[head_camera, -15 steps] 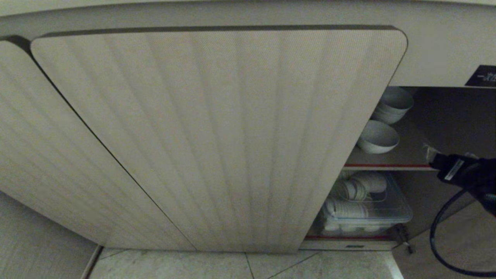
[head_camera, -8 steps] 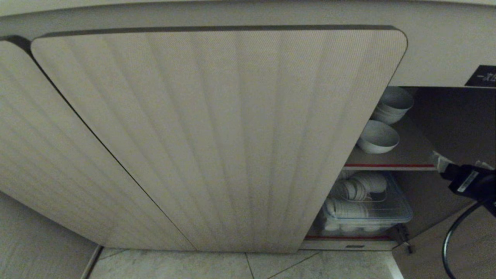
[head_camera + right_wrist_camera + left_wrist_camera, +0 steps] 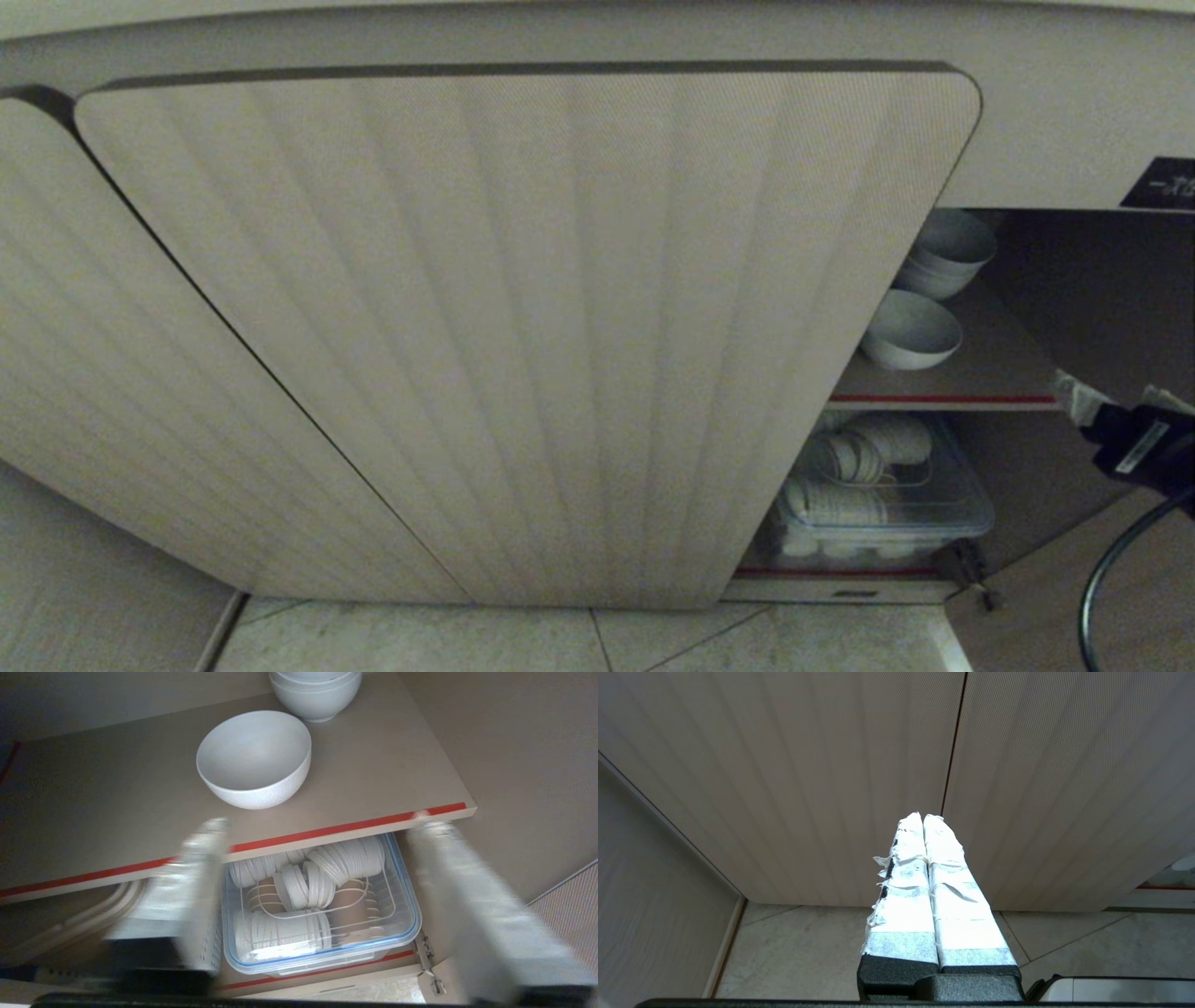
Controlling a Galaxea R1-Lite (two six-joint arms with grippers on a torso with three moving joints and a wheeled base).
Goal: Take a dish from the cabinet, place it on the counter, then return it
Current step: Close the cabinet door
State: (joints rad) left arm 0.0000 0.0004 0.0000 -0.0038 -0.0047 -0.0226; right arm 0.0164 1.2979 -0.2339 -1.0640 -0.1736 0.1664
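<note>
The dish (image 3: 910,329), a small white bowl, stands alone on the upper shelf (image 3: 971,383) of the open cabinet (image 3: 523,327), and shows again as the dish (image 3: 254,758) in the right wrist view. My right gripper (image 3: 1116,397) hangs at the shelf's front right corner, clear of the dish. Its blurred fingers stand wide apart: the right gripper (image 3: 317,821) is open and empty, in front of the shelf's red edge (image 3: 327,833). My left gripper (image 3: 923,816) is parked and shut, facing closed ribbed doors. The counter is out of view.
A stack of white bowls (image 3: 948,250) stands behind the dish. On the lower shelf a clear plastic box (image 3: 887,509) holds rows of white lids and brown cups. The ribbed door (image 3: 523,327) covers the cabinet's left part. Floor tiles (image 3: 607,644) lie below.
My right gripper has drawn back from the shelf, toward the right and lower in the head view. The dish has not moved.
</note>
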